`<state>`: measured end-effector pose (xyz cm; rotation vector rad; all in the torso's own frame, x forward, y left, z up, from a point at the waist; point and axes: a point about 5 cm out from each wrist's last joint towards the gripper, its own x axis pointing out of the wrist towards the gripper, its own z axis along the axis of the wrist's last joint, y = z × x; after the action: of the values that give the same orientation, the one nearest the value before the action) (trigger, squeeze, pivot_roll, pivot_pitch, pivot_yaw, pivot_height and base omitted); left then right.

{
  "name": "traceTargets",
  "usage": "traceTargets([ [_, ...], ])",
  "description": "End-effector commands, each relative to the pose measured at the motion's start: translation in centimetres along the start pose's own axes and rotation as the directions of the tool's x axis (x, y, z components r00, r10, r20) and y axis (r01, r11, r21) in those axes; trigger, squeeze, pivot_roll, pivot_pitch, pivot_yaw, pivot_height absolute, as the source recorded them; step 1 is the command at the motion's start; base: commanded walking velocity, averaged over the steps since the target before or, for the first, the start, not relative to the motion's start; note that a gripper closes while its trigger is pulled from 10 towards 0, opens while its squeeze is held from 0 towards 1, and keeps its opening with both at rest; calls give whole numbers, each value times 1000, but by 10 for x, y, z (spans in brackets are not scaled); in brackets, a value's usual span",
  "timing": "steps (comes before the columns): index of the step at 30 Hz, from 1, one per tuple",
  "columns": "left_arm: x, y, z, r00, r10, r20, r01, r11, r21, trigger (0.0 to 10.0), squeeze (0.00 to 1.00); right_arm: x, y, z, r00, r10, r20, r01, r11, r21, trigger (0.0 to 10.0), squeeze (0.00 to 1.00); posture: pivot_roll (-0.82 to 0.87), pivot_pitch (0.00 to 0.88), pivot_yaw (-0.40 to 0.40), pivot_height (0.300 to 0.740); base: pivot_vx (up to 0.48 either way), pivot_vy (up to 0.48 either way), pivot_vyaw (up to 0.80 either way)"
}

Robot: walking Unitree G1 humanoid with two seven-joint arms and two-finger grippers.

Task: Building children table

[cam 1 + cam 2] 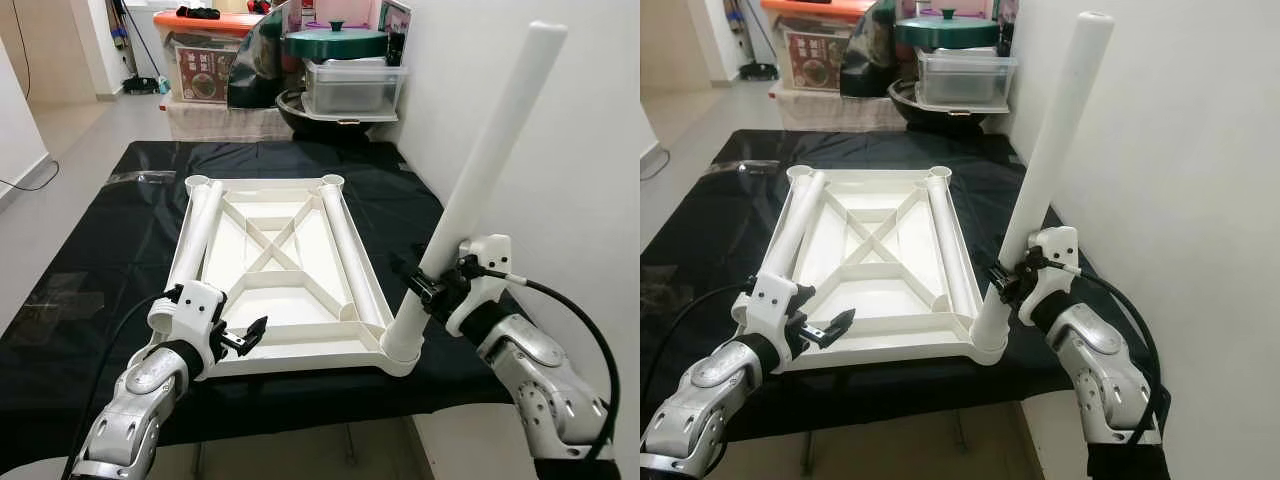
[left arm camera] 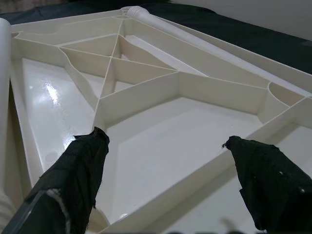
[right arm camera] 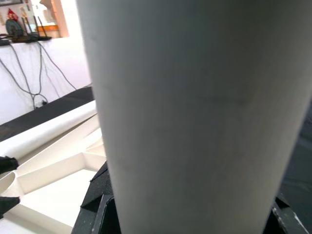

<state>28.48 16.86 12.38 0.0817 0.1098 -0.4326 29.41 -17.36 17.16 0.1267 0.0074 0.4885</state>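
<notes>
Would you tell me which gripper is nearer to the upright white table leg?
Right. The right gripper is clamped on the upright leg near its base; the left gripper sits open at the tabletop's opposite near corner.

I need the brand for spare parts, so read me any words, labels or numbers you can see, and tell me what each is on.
None can be read.
Printed label on the orange-lidded storage box: too small and blurred.
Upside-down tabletop, upright leg in the right gripper: no markings visible.

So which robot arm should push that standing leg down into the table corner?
The right. Its gripper is shut on the upright leg, whose foot sits in the tabletop's near right corner socket. The left gripper is open at the near left edge, holding nothing.
</notes>
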Motion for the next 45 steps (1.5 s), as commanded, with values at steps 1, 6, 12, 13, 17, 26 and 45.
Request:
traceTargets([
  [1, 2, -1, -1, 1000, 7, -1, -7, 1000, 3, 10000, 0, -1, 5, -53, 970, -34, -243, 67, 989, 130, 0, 0, 20, 0, -88, 740, 0, 0, 0],
  [6, 2, 0, -1, 1000, 12, 0, -12, 1000, 4, 10000, 0, -1, -12, -56, 931, -244, -274, 274, 958, 79, 0, 0, 20, 0, -88, 740, 0, 0, 0],
  [12, 3, 4, -1, 999, 39, -4, -39, 999, 10, 10000, 0, -15, -49, -58, 694, -670, -264, 690, 724, -26, 0, 0, 24, 0, -92, 740, 0, 0, 0],
  [13, 3, 4, -1, 999, 39, -4, -39, 999, 10, 10000, 0, -15, -49, -58, 694, -670, -264, 690, 724, -26, 0, 0, 24, 0, -92, 740, 0, 0, 0],
  [17, 4, 10, -2, 997, 81, -12, -80, 997, 19, 10000, 0, -18, -52, -55, 633, -743, -218, 755, 654, -35, 0, 0, 25, 0, -92, 740, 0, 0, 0],
  [26, 4, 16, -4, 991, 133, -30, -133, 991, 20, 10000, 0, -12, -46, -51, 599, -778, -191, 790, 612, -15, 0, 0, 33, 0, -98, 740, 0, 0, 0],
  [45, 7, 17, -5, 988, 149, -37, -148, 989, 26, 10000, 0, -5, -30, -40, 608, -778, -156, 787, 617, -10, 10000, 1000, 24, 0, -89, 740, 0, 0, 0],
])
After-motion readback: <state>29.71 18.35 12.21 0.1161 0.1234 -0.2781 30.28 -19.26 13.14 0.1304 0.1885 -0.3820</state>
